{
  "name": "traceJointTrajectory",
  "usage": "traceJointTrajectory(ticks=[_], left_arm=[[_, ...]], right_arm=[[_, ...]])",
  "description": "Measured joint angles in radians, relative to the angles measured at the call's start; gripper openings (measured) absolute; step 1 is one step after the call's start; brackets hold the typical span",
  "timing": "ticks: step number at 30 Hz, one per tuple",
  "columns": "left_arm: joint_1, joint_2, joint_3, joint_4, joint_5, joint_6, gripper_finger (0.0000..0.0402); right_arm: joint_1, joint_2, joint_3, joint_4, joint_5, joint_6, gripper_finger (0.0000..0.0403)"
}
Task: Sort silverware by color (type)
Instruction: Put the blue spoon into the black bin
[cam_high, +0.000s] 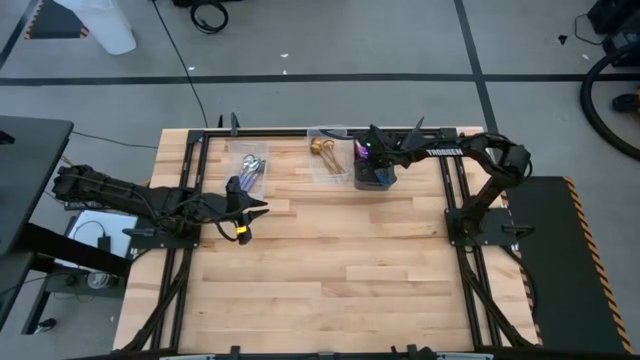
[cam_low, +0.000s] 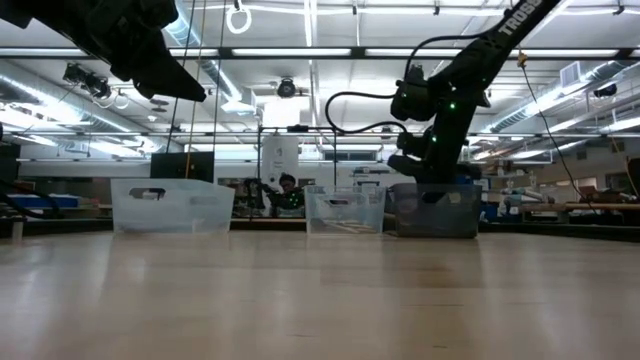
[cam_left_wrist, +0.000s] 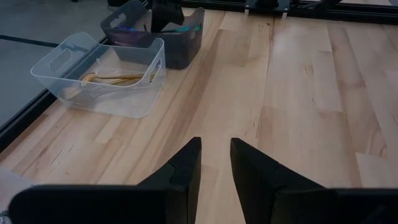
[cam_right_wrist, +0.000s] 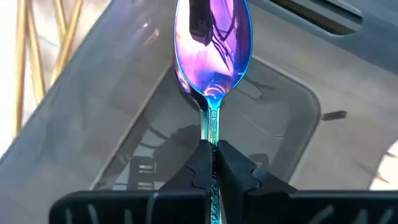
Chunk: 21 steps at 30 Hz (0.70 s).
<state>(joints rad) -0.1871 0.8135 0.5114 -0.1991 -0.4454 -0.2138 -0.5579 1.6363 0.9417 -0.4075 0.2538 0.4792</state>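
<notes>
- The purple spoon is pinched by its teal handle in the right gripper, bowl pointing away from the wrist, hanging over the dark bin
- Those jaws are shut tight on the thin handle, so only a narrow strip of metal is under the pads
- As a judgement: the spoon is light and stiff, with a polished, slick finish; held this far down the handle it could pivot or slide if swung fast, and a hold nearer the middle of the handle would steady it best
- It will not break if dropped, but from a height it may bounce or clatter against the bin's wall, so a low release seems wise
- In the high view the dark bin sits at the far edge of the desk, with the right gripper above it
- Just beside it is a clear bin holding the gold spoons; these show again in the left wrist view
- Farther along is another clear bin with the silver spoons
- The left gripper hovers over bare desk near the silver bin, jaws partly open and holding nothing
- No loose spoons show on the desk, so the sorting looks nearly done
</notes>
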Motion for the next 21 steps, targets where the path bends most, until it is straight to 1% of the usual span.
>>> traceJointTrajectory(ticks=[5, 14, 21], left_arm=[[0.000, 0.000, 0.000, 0.000, 0.000, 0.000, 0.0094], [0.000, 0.000, 0.000, 0.000, 0.000, 0.000, 0.0094], [0.000, 0.000, 0.000, 0.000, 0.000, 0.000, 0.0094]], right_arm=[[0.000, 0.000, -0.021, 0.045, -0.019, 0.007, 0.0016], [-0.001, 0.000, -0.066, 0.076, -0.023, 0.045, 0.0018], [-0.001, 0.000, -0.070, 0.085, -0.027, 0.044, 0.0047]])
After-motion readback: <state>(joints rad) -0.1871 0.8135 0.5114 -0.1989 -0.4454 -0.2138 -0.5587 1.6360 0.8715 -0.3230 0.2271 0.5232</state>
